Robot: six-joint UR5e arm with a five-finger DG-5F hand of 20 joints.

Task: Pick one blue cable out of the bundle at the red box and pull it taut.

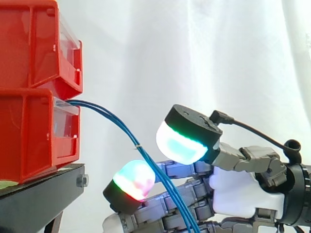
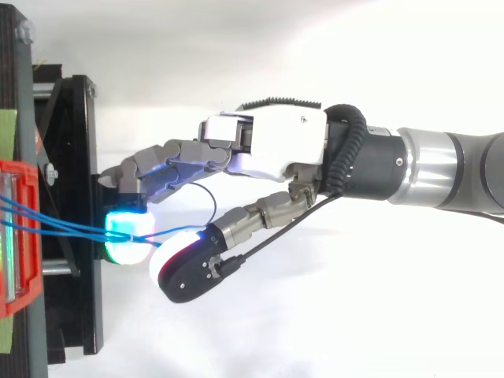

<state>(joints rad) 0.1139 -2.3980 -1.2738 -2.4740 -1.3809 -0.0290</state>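
Side view: two red bins (image 1: 29, 136), three blue cables (image 1: 163, 178) passing between parted fingers (image 1: 132, 178) of the hand (image 1: 238, 194).

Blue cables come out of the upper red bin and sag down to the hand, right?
Wrong bin. The side view shows the blue cables leaving the lower red bin. The rest holds: they sag down to the hand.
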